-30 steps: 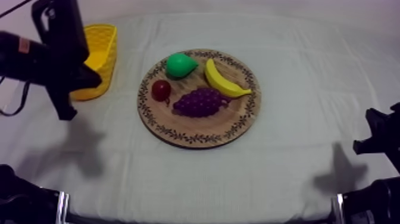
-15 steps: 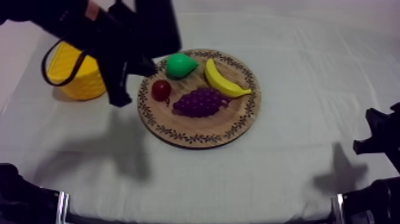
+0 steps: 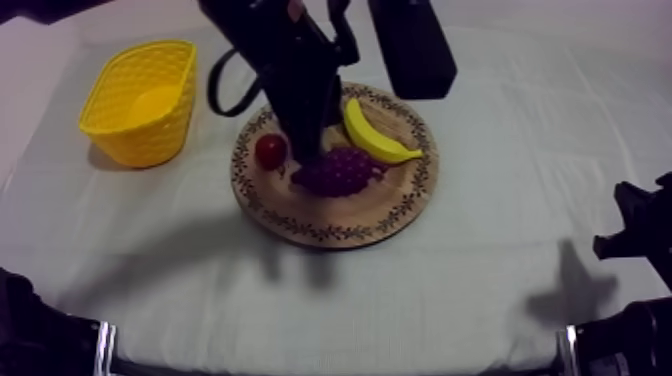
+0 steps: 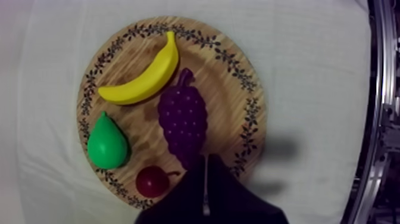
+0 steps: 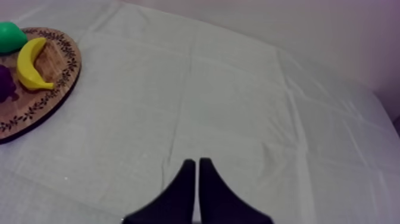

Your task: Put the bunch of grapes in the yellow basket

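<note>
Left end effector (image 4: 205, 162), one grape bunch (image 4: 183, 122)

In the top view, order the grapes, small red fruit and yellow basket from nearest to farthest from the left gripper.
1. The bunch of grapes, right at the left gripper.
2. The small red fruit, beside it, at the board's left.
3. The yellow basket, off the board, far left.
</note>
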